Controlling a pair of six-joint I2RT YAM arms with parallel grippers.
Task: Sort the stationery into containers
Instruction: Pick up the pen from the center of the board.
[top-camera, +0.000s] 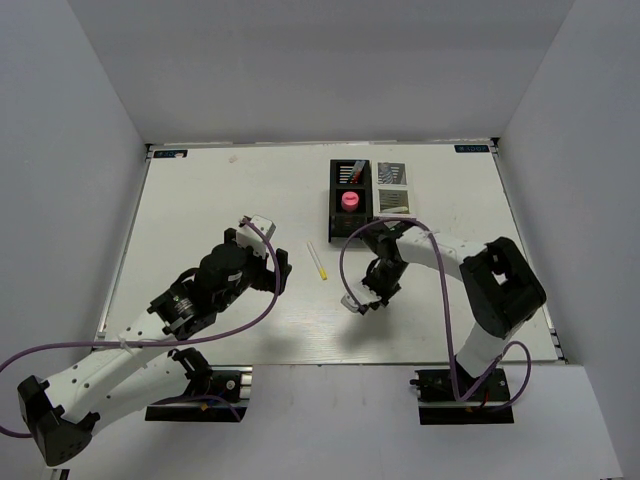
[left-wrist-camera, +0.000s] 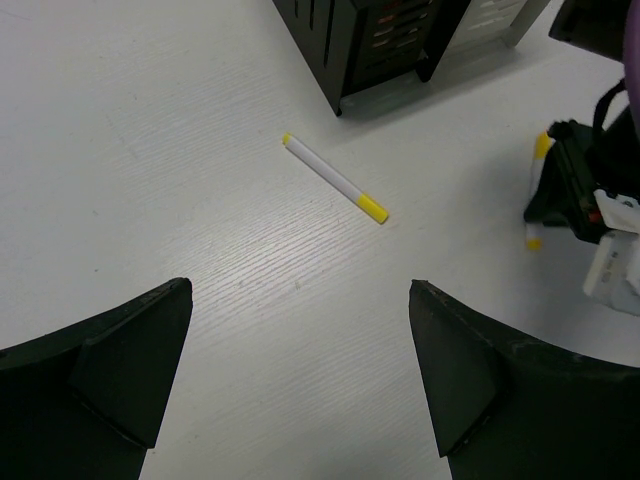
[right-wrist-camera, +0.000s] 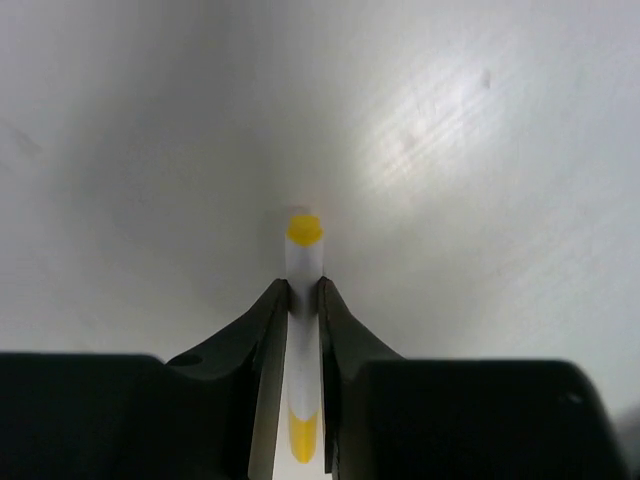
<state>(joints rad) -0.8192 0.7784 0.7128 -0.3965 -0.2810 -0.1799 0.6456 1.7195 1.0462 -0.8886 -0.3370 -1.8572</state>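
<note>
- Between the fingers of the right gripper (right-wrist-camera: 302, 292) I see the held pen (right-wrist-camera: 303, 340), thin and white with a yellow tip at each end. The two black fingers press against its sides, so it is pinched at about the middle of its length.
- On the right wrist view the held pen runs straight away from the camera. One yellow tip sticks out past the fingertips over the white table (right-wrist-camera: 480, 200). I cannot tell whether that tip touches the surface.
- From above, that gripper sits toward the near part of the table, on the near side of the black organiser (top-camera: 335, 215) and apart from it.
- A second one, the loose pen (left-wrist-camera: 335, 180), lies flat and slanted on the table between the two arms. It is off the near-left corner of the black organiser and touches nothing.
- The left gripper (left-wrist-camera: 298, 290) hangs over the table short of the loose pen, its fingers spread wide with nothing between them.
- The black organiser and the white-grey organiser (top-camera: 393, 186) stand joined side by side toward the far middle of the table, the black one on the left.
- A pink-capped tube (top-camera: 349, 200) stands in the middle compartment of the black organiser. Its far compartment holds a few slanted items I cannot make out clearly.
- A purple cable (top-camera: 342, 262) loops off each arm.
</note>
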